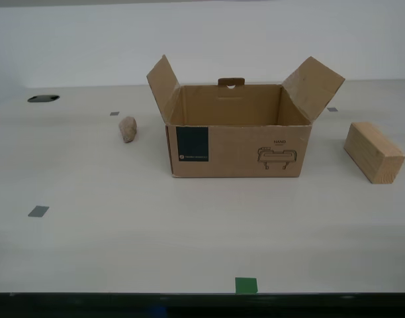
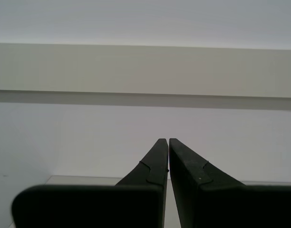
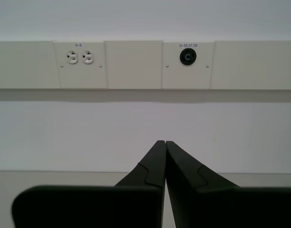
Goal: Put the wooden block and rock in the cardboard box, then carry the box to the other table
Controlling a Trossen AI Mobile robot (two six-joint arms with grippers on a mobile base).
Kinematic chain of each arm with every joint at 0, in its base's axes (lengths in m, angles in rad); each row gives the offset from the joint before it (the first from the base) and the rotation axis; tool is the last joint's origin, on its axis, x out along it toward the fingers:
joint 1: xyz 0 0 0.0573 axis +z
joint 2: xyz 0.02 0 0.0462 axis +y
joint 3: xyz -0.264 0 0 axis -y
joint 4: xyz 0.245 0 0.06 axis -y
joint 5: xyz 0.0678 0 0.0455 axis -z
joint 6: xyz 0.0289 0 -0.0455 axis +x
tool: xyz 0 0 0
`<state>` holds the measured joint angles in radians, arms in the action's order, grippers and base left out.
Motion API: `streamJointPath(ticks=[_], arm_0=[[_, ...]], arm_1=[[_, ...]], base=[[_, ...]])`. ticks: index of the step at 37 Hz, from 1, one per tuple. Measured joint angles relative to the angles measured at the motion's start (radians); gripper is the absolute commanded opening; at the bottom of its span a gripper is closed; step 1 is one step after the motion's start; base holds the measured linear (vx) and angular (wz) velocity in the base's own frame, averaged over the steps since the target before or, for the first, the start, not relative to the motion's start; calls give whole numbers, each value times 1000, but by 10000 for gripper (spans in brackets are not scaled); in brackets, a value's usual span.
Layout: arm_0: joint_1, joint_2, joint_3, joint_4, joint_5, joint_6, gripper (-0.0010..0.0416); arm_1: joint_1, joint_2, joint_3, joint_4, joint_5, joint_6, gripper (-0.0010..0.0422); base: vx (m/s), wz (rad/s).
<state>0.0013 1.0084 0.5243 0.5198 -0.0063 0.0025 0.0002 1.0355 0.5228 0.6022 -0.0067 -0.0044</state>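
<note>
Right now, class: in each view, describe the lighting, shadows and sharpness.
Exterior view: soft even light, faint shadows beside the cardboard box, everything sharp. First wrist view: wall sockets crisp, my first gripper dark. Second wrist view: my second gripper dark against a bright wall.

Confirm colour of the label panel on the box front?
Dark teal label panel on the brown box; exterior view shows it best.

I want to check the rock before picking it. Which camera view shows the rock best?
The exterior view. There the rock lies in plain sight on the table, apart from the cardboard box. Both wrist views show only closed jaws and a wall, no rock.
</note>
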Motion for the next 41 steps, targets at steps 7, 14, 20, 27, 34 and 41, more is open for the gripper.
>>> streamJointPath(ticks=[7,14,20,27,34,41], arm_0=[[0,0,0,0,0,0,0],[-1,0,0,0,0,0,1],[0,0,0,0,0,0,1],[0,0,0,-21,0,0,25],[-1,0,0,-60,0,-1,94],[0,0,0,-58,0,-2,172]], arm_1=[[0,0,0,0,0,0,0],[0,0,0,0,0,0,0],[0,0,0,-1,0,-1,24],[0,0,0,-4,0,-2,98],[0,0,0,-4,0,-8,172],[0,0,0,-5,0,-23,240]], base=[[0,0],[0,0],[0,0],[0,0],[0,0],[0,0]])
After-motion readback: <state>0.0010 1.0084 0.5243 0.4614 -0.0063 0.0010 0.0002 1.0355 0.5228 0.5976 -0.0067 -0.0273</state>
